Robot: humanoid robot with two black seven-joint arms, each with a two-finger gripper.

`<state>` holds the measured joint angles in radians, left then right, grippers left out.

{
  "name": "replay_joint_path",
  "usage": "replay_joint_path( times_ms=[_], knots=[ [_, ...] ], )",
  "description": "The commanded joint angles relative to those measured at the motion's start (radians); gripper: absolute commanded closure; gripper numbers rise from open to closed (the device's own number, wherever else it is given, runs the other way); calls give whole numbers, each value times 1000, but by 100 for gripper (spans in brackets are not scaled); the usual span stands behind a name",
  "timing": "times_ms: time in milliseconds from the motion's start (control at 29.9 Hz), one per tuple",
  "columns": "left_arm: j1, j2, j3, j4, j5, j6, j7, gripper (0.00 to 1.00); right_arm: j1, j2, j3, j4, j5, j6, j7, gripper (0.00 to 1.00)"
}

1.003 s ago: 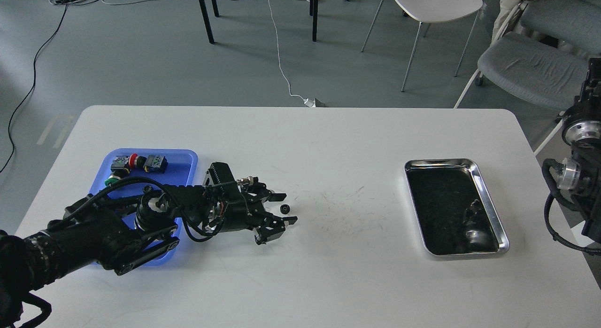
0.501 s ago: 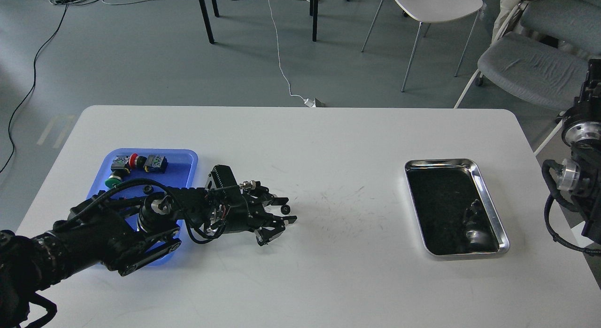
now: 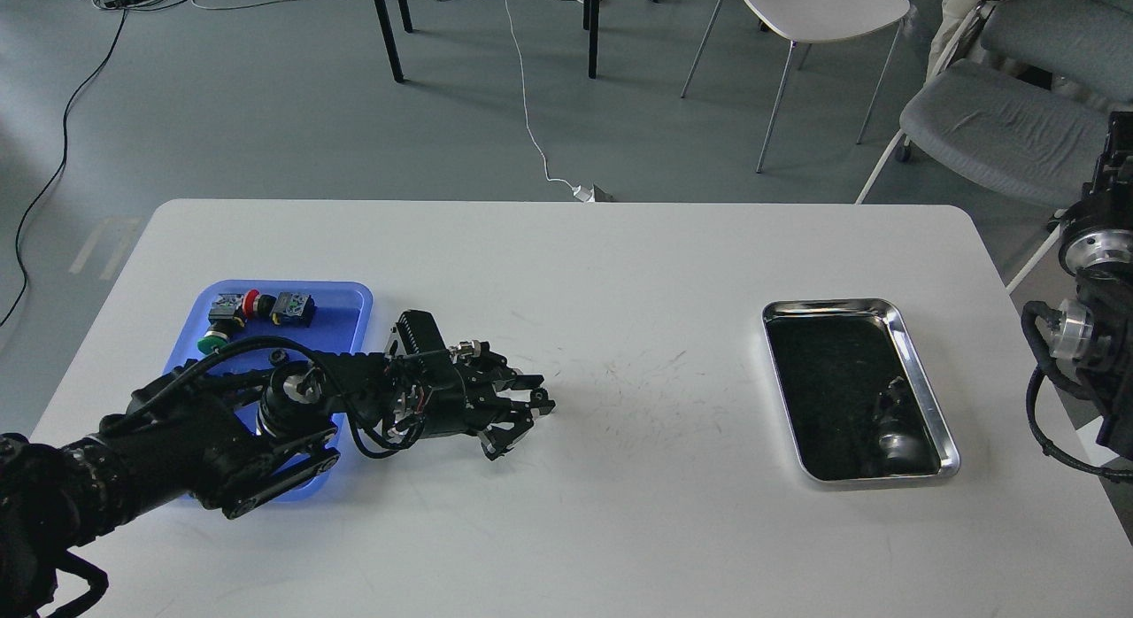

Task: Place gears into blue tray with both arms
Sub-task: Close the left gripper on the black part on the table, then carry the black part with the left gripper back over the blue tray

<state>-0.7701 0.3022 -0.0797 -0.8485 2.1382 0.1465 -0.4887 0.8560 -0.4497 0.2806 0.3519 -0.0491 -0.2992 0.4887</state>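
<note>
Gear [image 3: 538, 397] | pinched between left hand [image 3: 536, 398] fingers; on table [image 3: 620, 512]

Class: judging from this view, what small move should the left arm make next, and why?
Probably lift slightly and swing back toward the blue tray. The left gripper looks closed on a gear above the table, right of the tray.

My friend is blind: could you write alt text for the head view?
A black robot arm's left gripper closes its fingers on a tiny gear on a white table, beside a blue tray of push-button switches; a steel tray lies right.
</note>
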Motion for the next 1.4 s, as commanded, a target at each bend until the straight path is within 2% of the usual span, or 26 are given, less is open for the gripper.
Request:
replay_joint_path(
  times_ms=[0,234,535,769,1003,1371],
  knots=[
    [2,0,0,0,2,1,0,70,0,3,0,1,0,-1,0,5],
    [6,11,0,0,12,1,0,82,0,3,-3,-1,0,-1,0,5],
    [5,51,-5,-15,12,8,0,89,0,8,-5,-1,0,-1,0,5],
    [-14,176,-14,-67,14,8,0,91,0,11,-5,-1,-2,-1,0,5],
    [-38,354,-20,-127,11,11,0,91,-3,11,-5,-2,-2,-1,0,5],
    [18,551,-20,-139,8,103,0,91,-14,11,-6,-2,-3,2,0,5]
  ],
)
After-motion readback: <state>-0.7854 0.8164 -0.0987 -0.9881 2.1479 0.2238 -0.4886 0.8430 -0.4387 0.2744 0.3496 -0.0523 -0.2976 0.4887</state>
